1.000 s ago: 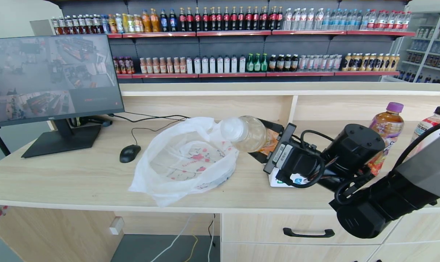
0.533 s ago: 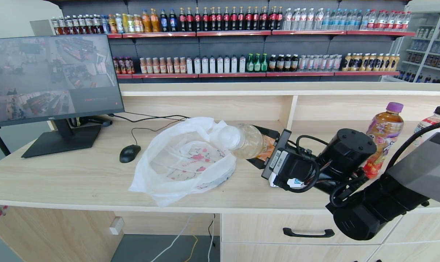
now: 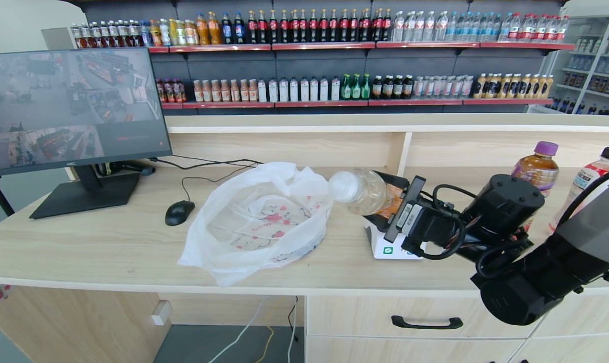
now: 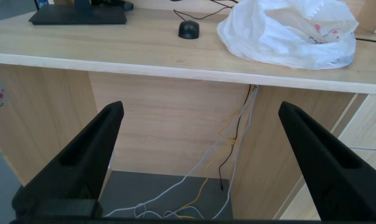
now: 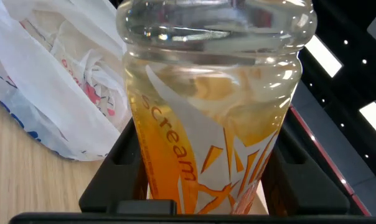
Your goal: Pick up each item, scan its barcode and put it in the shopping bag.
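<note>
A clear bottle (image 3: 361, 191) with an orange label lies sideways in the air, and my right gripper (image 3: 383, 198) is shut on its lower body. Its capped end points at the white shopping bag (image 3: 258, 222), just to the right of the bag's rim. In the right wrist view the bottle (image 5: 213, 118) sits between the black fingers (image 5: 116, 177), with the bag (image 5: 57, 93) beyond it. A white scanner (image 3: 388, 246) stands on the counter under the gripper. My left gripper (image 4: 200, 111) is open just off the counter's front edge, about level with its top, holding nothing.
A purple-capped bottle (image 3: 538, 170) and a black-capped bottle (image 3: 593, 173) stand at the counter's right. A black mouse (image 3: 179, 212) and a monitor (image 3: 72, 108) are left of the bag. A raised shelf ledge (image 3: 385, 123) runs behind. Cables (image 4: 235, 149) hang under the counter.
My right gripper first carried the bottle down towards the bag, then drew it back to the right, over the scanner. The bag has not moved.
</note>
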